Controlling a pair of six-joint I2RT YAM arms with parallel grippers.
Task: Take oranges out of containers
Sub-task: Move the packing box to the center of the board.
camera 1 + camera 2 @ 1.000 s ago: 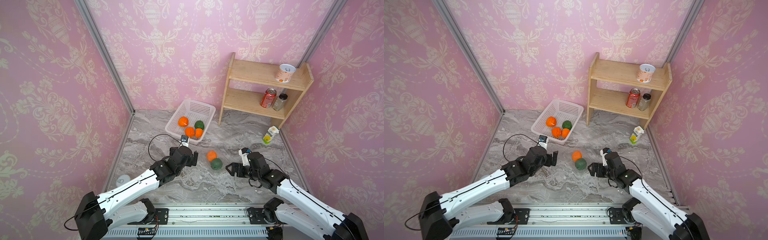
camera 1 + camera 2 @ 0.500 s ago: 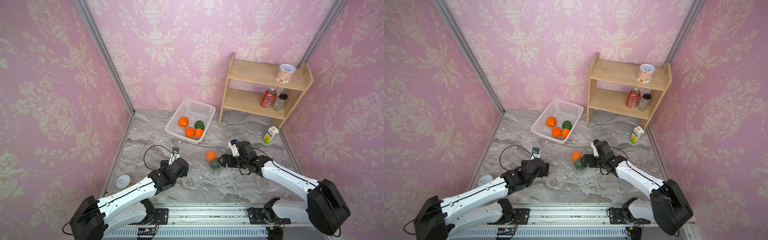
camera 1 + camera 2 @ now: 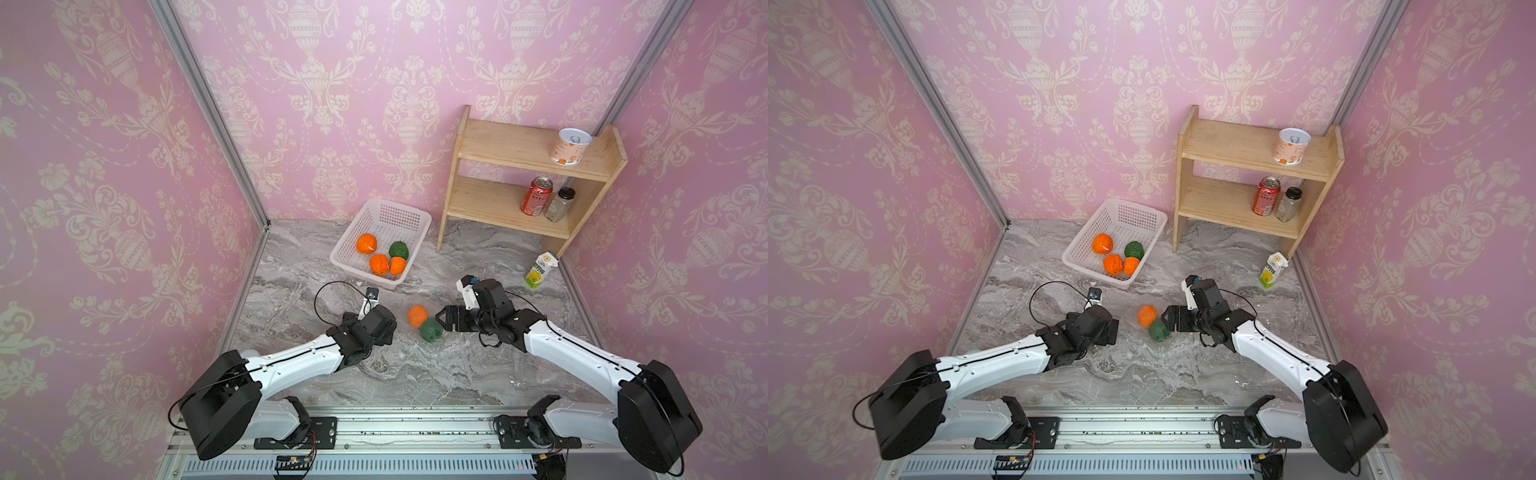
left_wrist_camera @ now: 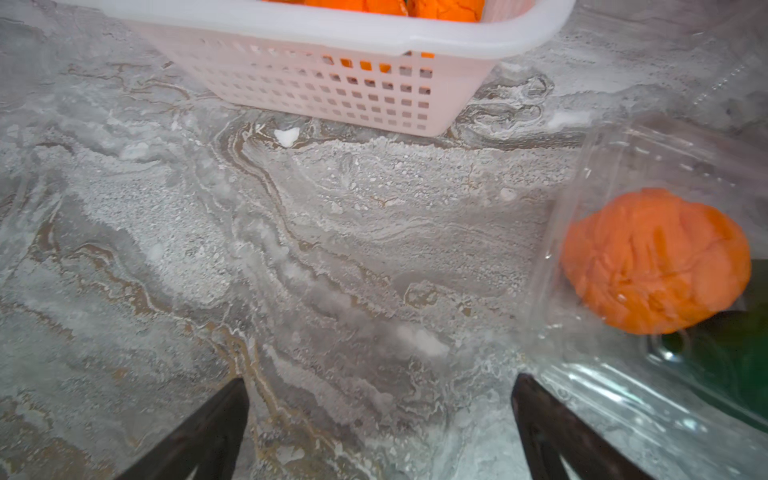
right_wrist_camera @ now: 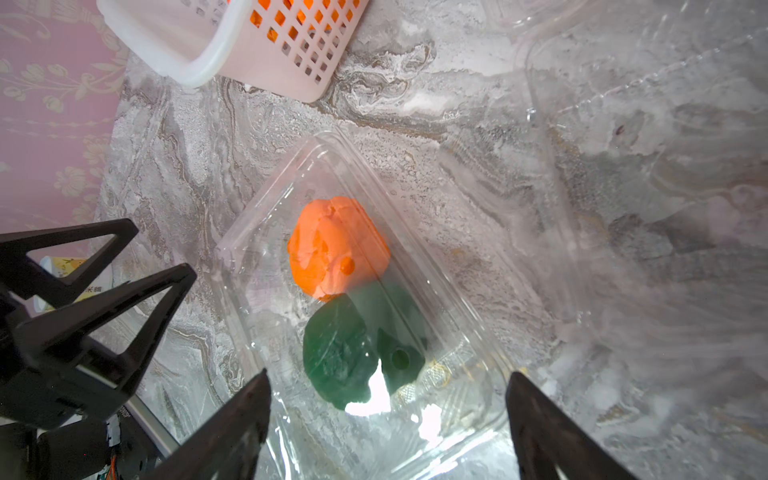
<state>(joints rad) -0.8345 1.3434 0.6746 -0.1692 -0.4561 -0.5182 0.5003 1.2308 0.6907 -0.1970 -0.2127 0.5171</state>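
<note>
One orange (image 5: 338,249) lies beside a green fruit (image 5: 353,353) in a clear container (image 5: 457,291) on the marble floor; both top views show that orange (image 3: 417,316) (image 3: 1147,316). My right gripper (image 5: 386,382) (image 3: 444,318) is open, its fingers standing either side of the container's end by the green fruit. My left gripper (image 4: 378,384) (image 3: 390,328) is open over bare floor on the opposite side, and the orange (image 4: 656,262) sits off to one side of it behind the container's wall (image 4: 582,187). Three more oranges (image 3: 379,264) lie in the white basket (image 3: 384,216).
The basket also holds a green fruit (image 3: 399,249). Another clear tray (image 5: 623,83) lies empty beyond the occupied one. A wooden shelf (image 3: 519,153) with cans and a jar stands at the back right, with a juice carton (image 3: 540,270) on the floor near it.
My right gripper came forward to the container's end and narrowed slightly. My left gripper came down closer to the floor.
</note>
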